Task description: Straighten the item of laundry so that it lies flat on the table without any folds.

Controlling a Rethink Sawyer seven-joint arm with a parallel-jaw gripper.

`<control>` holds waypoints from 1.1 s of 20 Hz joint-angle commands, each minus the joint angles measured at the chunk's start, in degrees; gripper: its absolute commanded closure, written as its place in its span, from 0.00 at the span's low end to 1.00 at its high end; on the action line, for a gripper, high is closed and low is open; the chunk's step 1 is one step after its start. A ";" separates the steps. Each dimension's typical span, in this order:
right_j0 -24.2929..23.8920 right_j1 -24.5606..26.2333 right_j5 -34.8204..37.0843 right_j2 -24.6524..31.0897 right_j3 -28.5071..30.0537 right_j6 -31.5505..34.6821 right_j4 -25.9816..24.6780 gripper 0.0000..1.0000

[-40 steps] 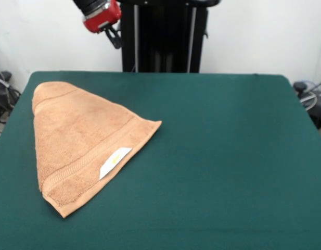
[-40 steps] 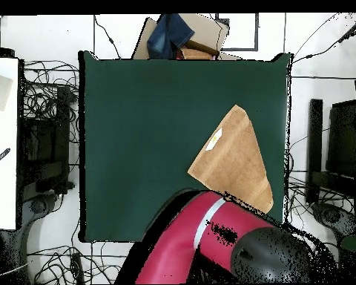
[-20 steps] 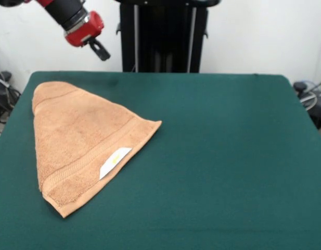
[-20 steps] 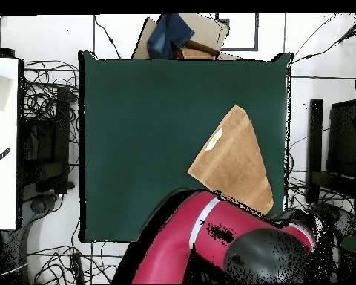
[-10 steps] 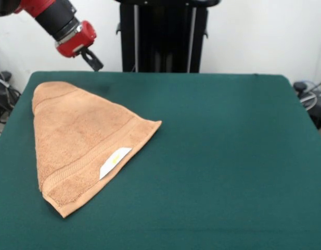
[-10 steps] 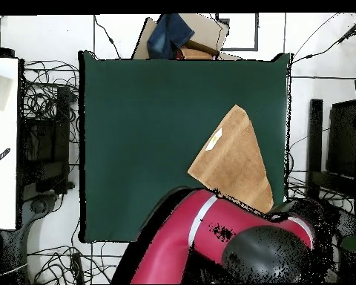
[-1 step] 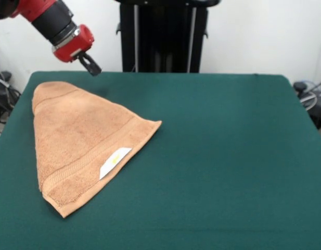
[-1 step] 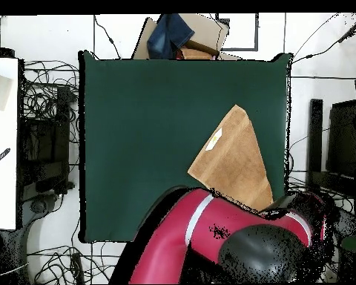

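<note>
Towel folded into a triangle, gripper above its far corner, straightening not begun

Laundry here is a small light orange-tan terry towel [image 7: 79,143] with woven border bands, doubled over into a rough triangle; its white label with a yellow mark [image 7: 114,162] lies face up near the edge toward 4 o'clock. It sits on the large dark green felt-covered table [image 7: 228,156], toward 9 o'clock of the surface in the front view and near the 3 o'clock edge in the overhead view [image 8: 233,159]. The red and black arm's gripper [image 7: 90,65] hangs clear of the cloth, beyond the towel's rounded corner at 11 o'clock, its dark tips pressed together and pinching nothing. By my judgement no unfolding is done: the folded layer is yet to be gripped and drawn open
</note>
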 commanded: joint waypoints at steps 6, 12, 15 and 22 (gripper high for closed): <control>2.39 4.59 -5.23 8.63 -8.41 23.28 -0.99 1.00; 1.95 5.23 -6.60 8.46 -8.86 23.76 -1.10 1.00; 1.64 5.12 -7.69 8.36 -9.08 24.52 -1.16 1.00; 1.00 5.41 -10.05 7.33 -10.80 26.44 -1.71 1.00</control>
